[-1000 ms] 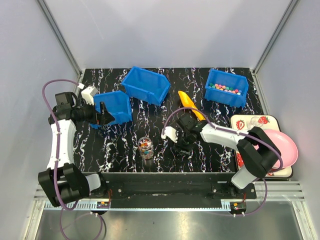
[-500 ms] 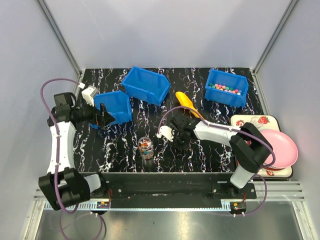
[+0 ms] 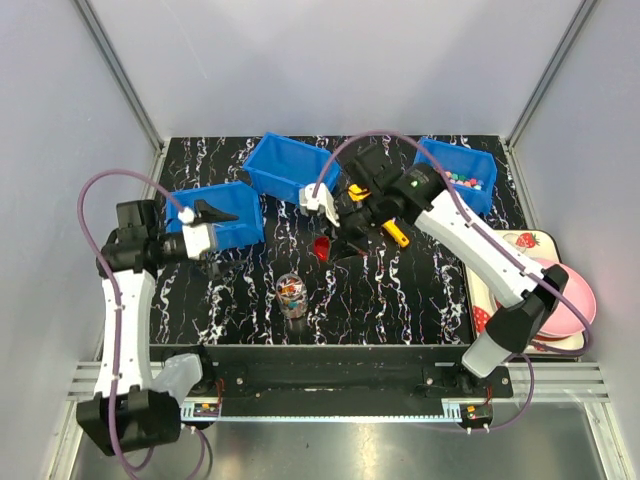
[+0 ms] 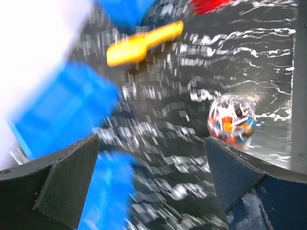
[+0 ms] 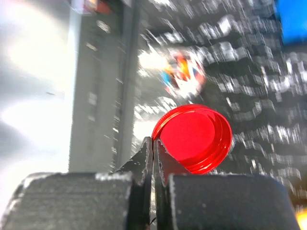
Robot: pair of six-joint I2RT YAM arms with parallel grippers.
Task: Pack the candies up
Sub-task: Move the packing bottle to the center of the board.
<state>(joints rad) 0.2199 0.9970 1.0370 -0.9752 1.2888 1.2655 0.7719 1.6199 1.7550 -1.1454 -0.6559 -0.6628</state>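
Candies fill a small clear jar [image 3: 292,293] at the front middle of the table, and more candies [image 3: 452,178] lie in the blue bin [image 3: 470,196] at the back right. My right gripper [image 3: 335,238] hangs above the table behind the jar, shut on the rim of a flat red lid [image 3: 321,247]. In the right wrist view the fingers [image 5: 144,160] pinch the lid [image 5: 194,139] at its left edge, with the jar [image 5: 184,74] blurred beyond. My left gripper [image 3: 222,225] stands open beside the left blue bin [image 3: 238,222]; its view shows the jar [image 4: 231,119] past the wide-open gripper [image 4: 151,141].
A third blue bin [image 3: 290,165] stands angled at the back centre. A yellow scoop [image 3: 396,233] sits partly hidden under the right arm, also visible from the left wrist as a yellow scoop [image 4: 144,43]. A pink plate [image 3: 570,300] rests on a strawberry tray [image 3: 500,243] at the right edge.
My right gripper shut on the red lid low on the table, then rose and swung back and left with it. The left gripper lifted and turned, staying open.
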